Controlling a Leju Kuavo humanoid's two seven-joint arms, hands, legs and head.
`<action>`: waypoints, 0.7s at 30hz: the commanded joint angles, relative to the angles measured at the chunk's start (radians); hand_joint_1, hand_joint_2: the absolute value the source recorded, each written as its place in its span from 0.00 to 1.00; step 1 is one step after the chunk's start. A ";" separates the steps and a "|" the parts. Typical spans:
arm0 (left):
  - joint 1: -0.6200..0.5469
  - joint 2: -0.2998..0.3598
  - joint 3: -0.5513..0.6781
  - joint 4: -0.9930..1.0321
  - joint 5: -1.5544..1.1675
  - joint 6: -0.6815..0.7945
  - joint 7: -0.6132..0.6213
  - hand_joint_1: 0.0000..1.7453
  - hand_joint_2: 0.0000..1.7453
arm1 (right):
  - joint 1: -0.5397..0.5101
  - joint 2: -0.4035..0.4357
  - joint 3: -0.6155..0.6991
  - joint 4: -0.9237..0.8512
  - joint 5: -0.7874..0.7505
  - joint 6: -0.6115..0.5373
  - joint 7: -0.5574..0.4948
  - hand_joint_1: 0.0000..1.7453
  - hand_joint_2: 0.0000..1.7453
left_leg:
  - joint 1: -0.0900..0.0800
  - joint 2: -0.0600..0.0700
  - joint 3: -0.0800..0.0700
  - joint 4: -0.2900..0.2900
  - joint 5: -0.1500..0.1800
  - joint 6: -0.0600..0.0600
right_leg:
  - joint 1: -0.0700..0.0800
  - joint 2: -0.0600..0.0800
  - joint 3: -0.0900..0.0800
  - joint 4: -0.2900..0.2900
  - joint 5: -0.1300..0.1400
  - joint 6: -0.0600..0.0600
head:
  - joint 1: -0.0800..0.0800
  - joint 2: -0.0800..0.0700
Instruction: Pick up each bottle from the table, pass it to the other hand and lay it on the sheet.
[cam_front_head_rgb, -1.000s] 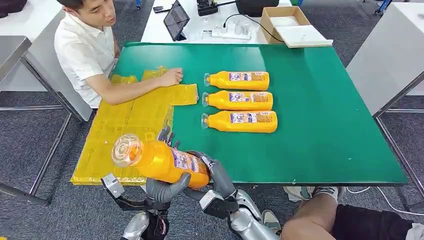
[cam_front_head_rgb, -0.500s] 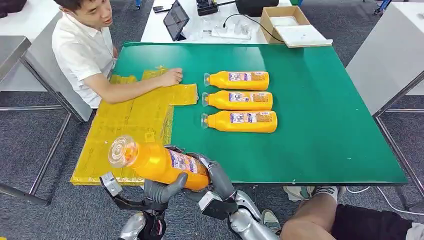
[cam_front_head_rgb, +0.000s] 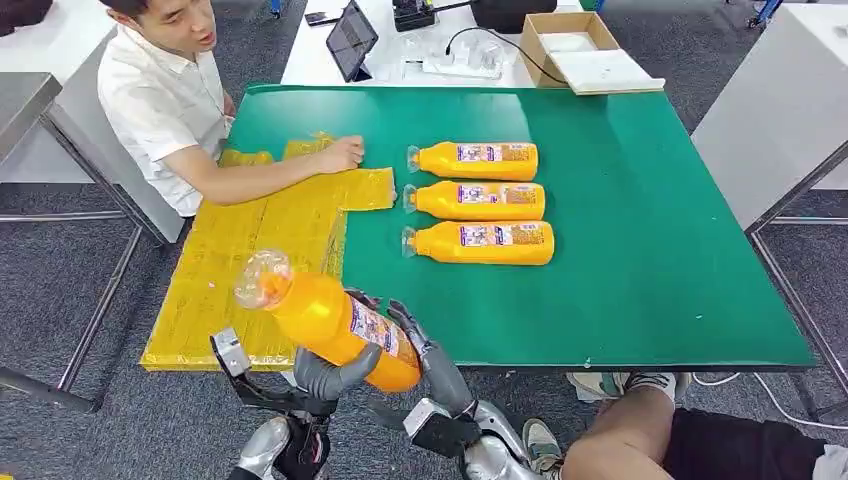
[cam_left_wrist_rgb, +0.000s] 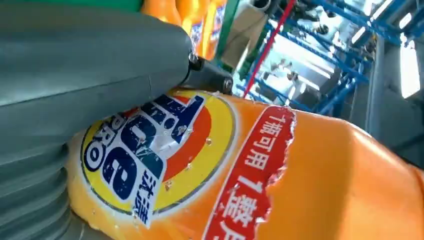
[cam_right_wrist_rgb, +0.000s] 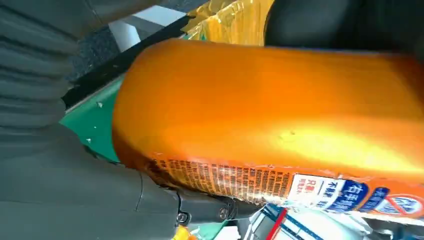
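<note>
Green table (cam_front_head_rgb: 640, 290) had a yellow sheet (cam_front_head_rgb: 260, 250). Left hand, with right hand (cam_front_head_rgb: 425, 350) open alongside, was wrapped around the orange bottle (cam_front_head_rgb: 335, 318) by its near edge. Letting go early could drop it.

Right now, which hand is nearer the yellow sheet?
Left. The left hand, under the held bottle, sits beside the yellow sheet's near corner; the right hand is on the bottle's far side, over green table.
</note>
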 joint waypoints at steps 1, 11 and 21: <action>-0.092 0.049 0.036 0.011 -0.440 0.564 -0.054 1.00 1.00 | 0.100 -0.018 0.004 -0.014 0.068 -0.171 -0.010 0.00 0.00 | 0.001 -0.003 0.004 -0.001 -0.001 -0.002 | 0.002 -0.004 0.005 -0.001 -0.002 -0.002 | 0.000 0.000; -0.200 0.038 0.188 0.132 -1.029 0.920 -0.001 1.00 1.00 | 0.117 0.024 -0.128 -0.050 0.076 -0.418 0.013 0.00 0.00 | 0.001 -0.001 0.001 -0.001 0.000 -0.001 | 0.001 -0.001 0.002 0.000 0.000 -0.001 | 0.000 0.000; -0.290 0.049 0.210 0.274 -1.260 0.920 0.123 1.00 1.00 | 0.126 0.059 -0.162 -0.055 0.030 -0.419 0.021 0.00 0.00 | 0.001 -0.001 0.002 -0.001 0.000 -0.001 | 0.001 -0.002 0.002 0.000 0.000 -0.001 | 0.000 0.000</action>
